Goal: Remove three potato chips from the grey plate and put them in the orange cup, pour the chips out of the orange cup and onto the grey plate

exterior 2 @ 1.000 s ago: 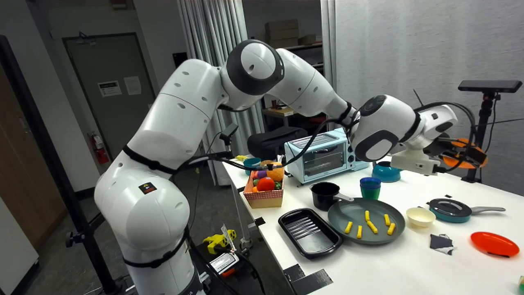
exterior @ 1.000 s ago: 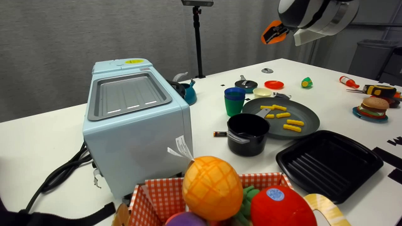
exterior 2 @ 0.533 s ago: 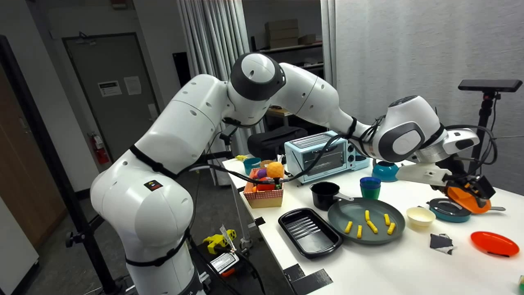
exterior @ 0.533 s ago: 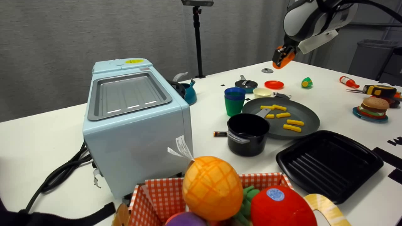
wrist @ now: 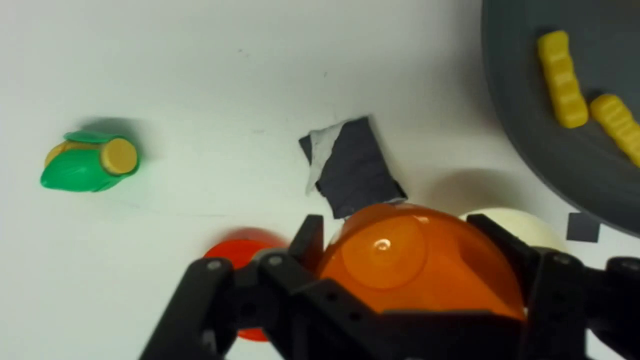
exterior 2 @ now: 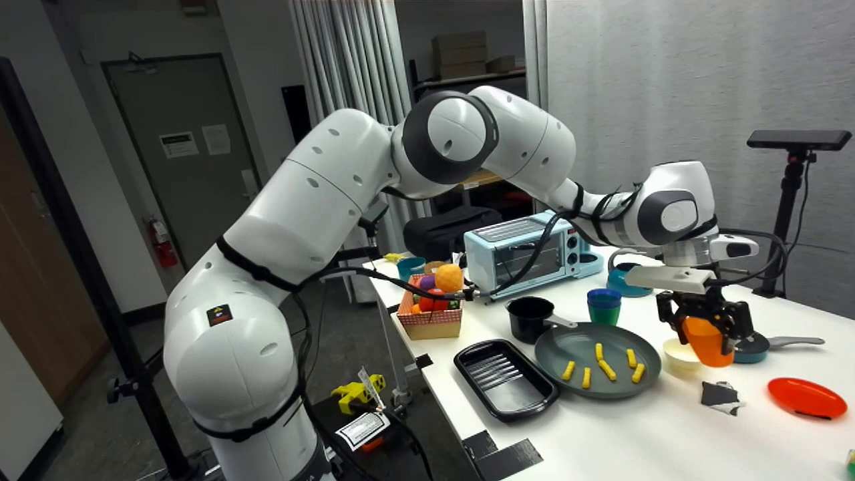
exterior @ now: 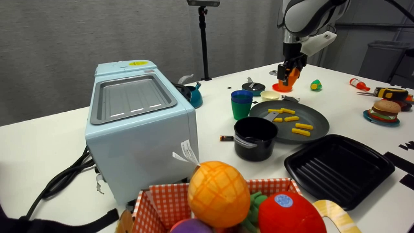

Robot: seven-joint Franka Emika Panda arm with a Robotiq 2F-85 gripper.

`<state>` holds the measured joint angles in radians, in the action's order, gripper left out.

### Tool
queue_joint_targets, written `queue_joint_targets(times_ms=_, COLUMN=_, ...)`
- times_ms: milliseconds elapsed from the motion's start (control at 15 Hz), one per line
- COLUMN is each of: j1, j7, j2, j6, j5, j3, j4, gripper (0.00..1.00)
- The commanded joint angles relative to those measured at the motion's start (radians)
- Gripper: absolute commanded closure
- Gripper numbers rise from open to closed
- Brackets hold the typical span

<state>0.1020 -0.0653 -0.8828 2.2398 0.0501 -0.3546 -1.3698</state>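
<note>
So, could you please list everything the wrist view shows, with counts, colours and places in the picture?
grey plate: 1, dark grey, upper right, cut off
potato chips: 2, yellow, on the grey plate
orange cup: 1, orange, lower centre
cream bowl: 1, cream, right of the orange cup, partly hidden
red dish: 1, red, lower left, partly hidden
torn patch: 1, dark grey and white, centre
small object: 1, green and yellow, left
small square: 1, black, right, beside the grey plate
tabletop: 1, white, background
tool: 1, black, bottom, gripping the orange cup

The white table (exterior 2: pixel 621 444) carries a grey plate (exterior 2: pixel 580 347) and black tray (exterior 2: pixel 506 381).
</note>
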Motion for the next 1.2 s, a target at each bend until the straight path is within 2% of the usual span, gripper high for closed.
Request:
queue_joint_targets(times_ms=0, j1=-0.123, j7=-0.022, j2=-0.008, j6=-0.150, j5=-0.047, j3=0.150, j4=0.087, gripper=0.51)
queue_joint_targets(times_ms=200, j1=-0.169, j7=-0.022, j2=-0.011, j6=-0.220, j5=-0.051, j3=0.201, j4=0.104, gripper=0.51)
queue_joint_targets(times_ms=467, j1=-0.198, j7=-0.049, j2=0.001, j6=-0.272, j5=-0.057, j3=0.237, j4=0.060, gripper=0.51)
queue_joint_targets(times_ms=1067, j1=-0.203, j7=-0.045, j2=-0.004, j6=-0.248, j5=-0.096, j3=0.243, j4=0.020, gripper=0.51)
queue_joint_targets(times_ms=1133, j1=-0.203, j7=-0.044, j2=-0.005, j6=-0.251, j5=-0.096, j3=0.243, j4=0.020, gripper=0.06)
